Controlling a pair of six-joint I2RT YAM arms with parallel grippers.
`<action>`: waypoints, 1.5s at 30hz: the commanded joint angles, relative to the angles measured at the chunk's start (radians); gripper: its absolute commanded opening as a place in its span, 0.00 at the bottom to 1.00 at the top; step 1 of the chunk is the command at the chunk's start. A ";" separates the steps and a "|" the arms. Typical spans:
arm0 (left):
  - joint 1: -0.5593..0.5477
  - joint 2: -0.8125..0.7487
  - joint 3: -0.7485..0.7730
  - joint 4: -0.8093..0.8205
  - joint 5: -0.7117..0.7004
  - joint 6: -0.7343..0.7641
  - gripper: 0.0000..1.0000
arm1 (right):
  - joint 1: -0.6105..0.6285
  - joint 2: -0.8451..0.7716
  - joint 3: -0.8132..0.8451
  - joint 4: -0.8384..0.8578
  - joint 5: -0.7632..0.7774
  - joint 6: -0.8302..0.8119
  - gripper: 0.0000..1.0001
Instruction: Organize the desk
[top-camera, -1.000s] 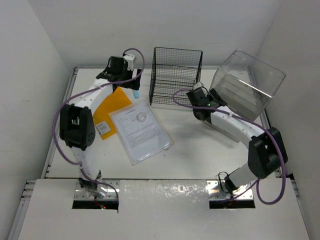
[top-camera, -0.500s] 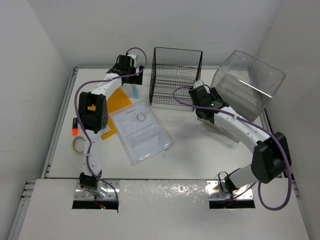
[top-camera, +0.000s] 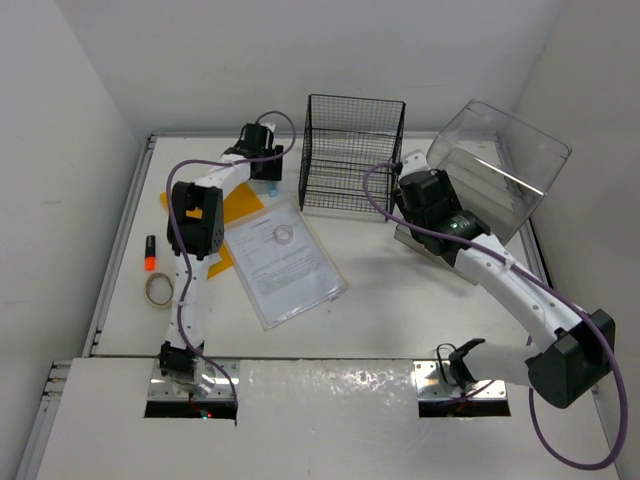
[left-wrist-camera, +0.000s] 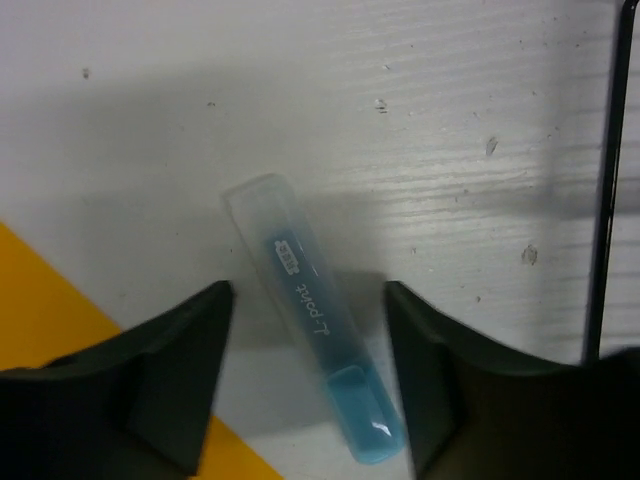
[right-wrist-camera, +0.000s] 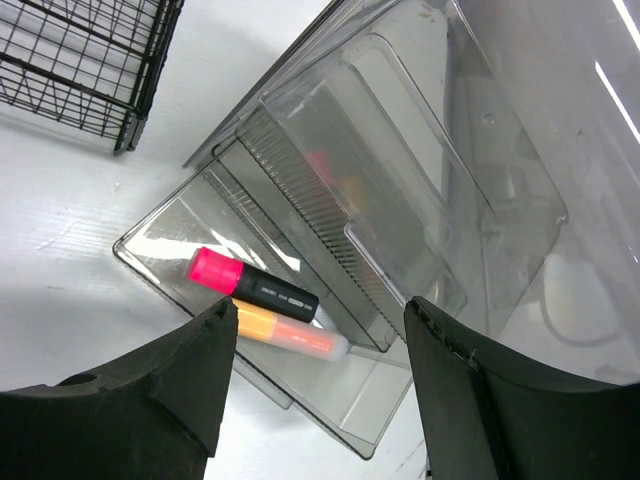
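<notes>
The desk (top-camera: 400, 290) is a white tabletop with metal rails. A translucent blue highlighter (left-wrist-camera: 315, 320) lies on it near the back, just left of the wire rack; it also shows in the top view (top-camera: 272, 186). My left gripper (left-wrist-camera: 308, 300) is open and hangs right over it, a finger on each side, not touching; in the top view the left gripper (top-camera: 268, 172) is at the back, left of centre. My right gripper (right-wrist-camera: 320, 310) is open and empty above the clear drawer box's pulled-out tray (right-wrist-camera: 400, 400), which holds a pink-capped black marker (right-wrist-camera: 255, 285) and an orange highlighter (right-wrist-camera: 290, 335).
A black wire-mesh rack (top-camera: 350, 150) stands at the back centre. The clear drawer box (top-camera: 495, 165) is at the back right. An orange envelope (top-camera: 225, 215) and a clear document sleeve (top-camera: 282, 260) lie left of centre. An orange marker (top-camera: 149, 254) and a tape roll (top-camera: 157, 290) lie at the left edge.
My left arm has moved right and its gripper come down, over the blue highlighter, uncovering the marker and tape roll. My right gripper rose a little.
</notes>
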 joint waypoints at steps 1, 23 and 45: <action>0.011 0.016 -0.006 -0.001 0.026 -0.041 0.54 | 0.005 -0.038 -0.016 0.045 -0.022 0.019 0.66; 0.074 -0.505 -0.214 -0.024 0.130 0.119 0.00 | 0.005 -0.191 -0.054 0.119 -0.548 0.182 0.68; -0.253 -1.096 -0.563 -0.186 0.492 0.463 0.00 | 0.003 -0.035 0.021 0.691 -1.106 0.639 0.77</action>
